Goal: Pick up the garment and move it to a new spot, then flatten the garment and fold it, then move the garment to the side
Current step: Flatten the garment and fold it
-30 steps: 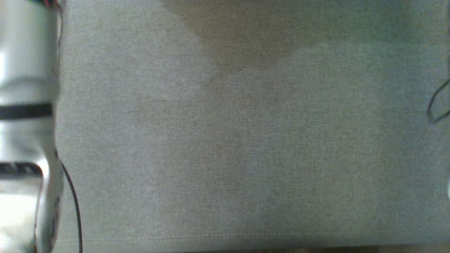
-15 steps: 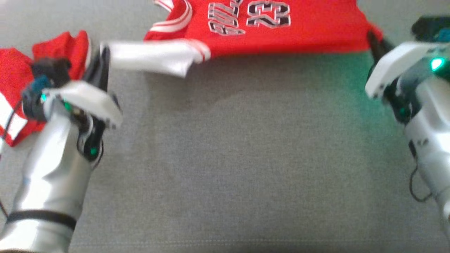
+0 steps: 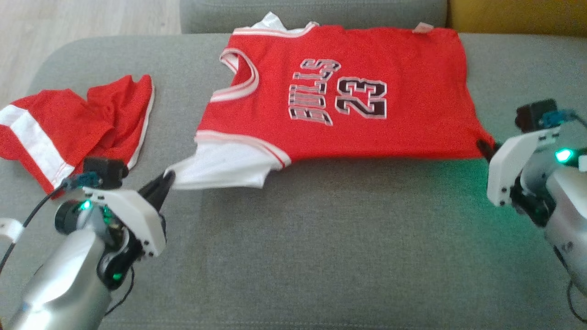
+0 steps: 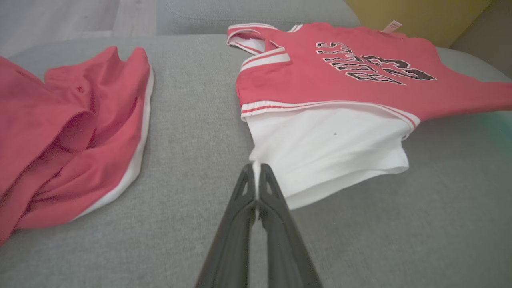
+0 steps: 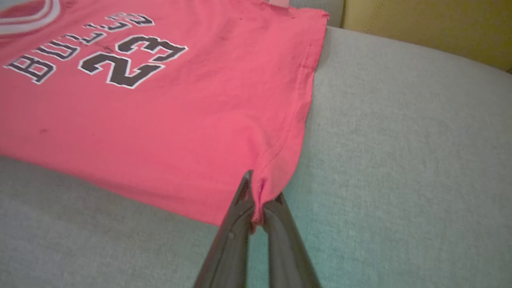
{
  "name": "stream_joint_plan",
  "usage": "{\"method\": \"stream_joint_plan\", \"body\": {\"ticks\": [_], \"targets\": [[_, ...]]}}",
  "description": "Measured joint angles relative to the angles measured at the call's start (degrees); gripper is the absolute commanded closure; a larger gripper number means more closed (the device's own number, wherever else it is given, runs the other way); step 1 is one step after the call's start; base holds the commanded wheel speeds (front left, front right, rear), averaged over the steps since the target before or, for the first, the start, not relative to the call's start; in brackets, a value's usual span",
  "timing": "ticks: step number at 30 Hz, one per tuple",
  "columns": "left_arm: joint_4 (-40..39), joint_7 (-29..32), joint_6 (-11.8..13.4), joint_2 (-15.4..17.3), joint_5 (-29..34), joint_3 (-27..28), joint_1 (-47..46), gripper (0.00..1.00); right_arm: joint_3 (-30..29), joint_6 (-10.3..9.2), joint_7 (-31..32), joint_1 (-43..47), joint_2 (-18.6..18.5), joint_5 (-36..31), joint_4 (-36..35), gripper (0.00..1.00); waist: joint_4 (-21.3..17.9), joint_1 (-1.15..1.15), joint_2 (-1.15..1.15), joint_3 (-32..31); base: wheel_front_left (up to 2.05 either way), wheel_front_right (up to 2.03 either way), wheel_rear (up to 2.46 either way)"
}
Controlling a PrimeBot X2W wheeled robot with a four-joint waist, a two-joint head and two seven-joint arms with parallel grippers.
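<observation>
- We have our left gripper (image 4: pixel 256 170) pinched tight on the near corner of the white sleeve (image 4: pixel 328 152) of the jersey (image 3: pixel 412 68). A sliver of white cloth shows between its two dark fingertips.
- From that gripper the jersey spreads ahead and to its right over the grey sofa cushion (image 3: pixel 321 247). It lies front side up with the "BULLS 23" lettering (image 3: pixel 337 96) showing.
- Our right gripper (image 5: pixel 260 188) is clamped on the jersey's red hem corner, with a small fold of fabric caught between its fingers.
- From the right gripper the jersey lies ahead and to its left. Bare cushion runs off to its right, and a yellow cushion (image 5: pixel 428 28) sits beyond that.
- The jersey's near edge runs between our two grippers and casts a shadow on the cushion beneath it.
- A pair of red shorts (image 4: pixel 68 132) with white trim lies crumpled to the left of our left gripper, apart from the jersey.
- Past the shorts, far ahead of the left gripper, we see pale wooden floor (image 3: pixel 87 18).
</observation>
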Motion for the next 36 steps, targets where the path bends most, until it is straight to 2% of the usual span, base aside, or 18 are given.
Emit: {"method": "stream_joint_plan", "body": {"ticks": [9,13,20,29,36], "targets": [[-10.9,9.8,0.0,6.7,-11.1,-3.7,5.7,1.00,9.8,0.00,6.7,4.0,-6.0,4.8,-5.8,1.00,0.4,0.00,0.00,-2.9,0.00,0.00,0.00],[-14.7,14.5,0.0,9.0,-17.2,-4.2,8.6,1.00,12.7,0.00,9.6,4.8,-8.1,8.3,-8.5,1.00,0.2,0.00,0.00,-4.1,0.00,0.00,0.00],[-21.4,20.8,0.0,14.1,-23.3,-4.6,12.5,1.00,17.2,0.00,14.7,7.0,-11.9,14.8,-13.4,1.00,-0.4,0.00,0.00,-5.5,0.00,0.00,0.00],[-28.7,27.2,0.0,19.0,-28.6,-5.0,17.6,1.00,21.9,0.00,24.5,9.6,-16.0,21.1,-18.8,1.00,-1.0,0.00,0.00,-6.7,0.00,0.00,0.00],[-31.7,27.3,1.1,20.3,-28.5,-4.7,17.8,1.00,22.1,0.00,24.0,9.3,-17.0,21.3,-20.9,1.00,-1.9,0.00,0.00,-5.4,0.00,0.00,0.00]]}}
